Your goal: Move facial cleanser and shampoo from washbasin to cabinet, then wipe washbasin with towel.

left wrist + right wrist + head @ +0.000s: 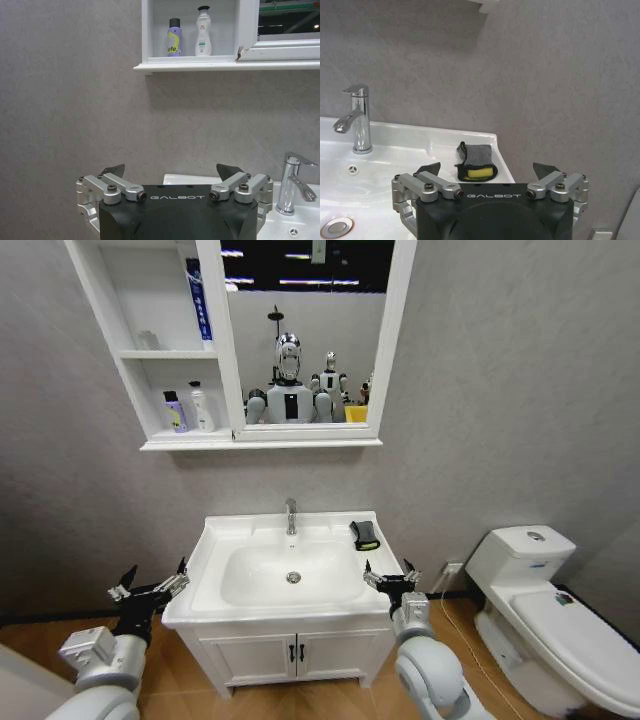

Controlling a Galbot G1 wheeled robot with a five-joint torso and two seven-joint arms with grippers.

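The white washbasin [218, 540] holds no bottles. On its right rim, near the wall, lies the black towel [365, 534] with a yellow-green edge [476, 162]. A purple bottle [175, 412] [174, 38] and a white bottle [202, 408] [203, 32] stand on the lowest shelf of the cabinet [255, 443]. I cannot tell which is the facial cleanser and which the shampoo. My left gripper [152, 582] [171, 170] hangs open off the basin's left side. My right gripper [391, 572] [487, 167] is open at the front right corner, just short of the towel.
A chrome faucet [291, 515] rises at the back of the basin. A blue tube [198, 300] stands on the cabinet's shelf just above the bottles. A white toilet [540, 610] is close on the right. The vanity doors [295, 652] below are closed.
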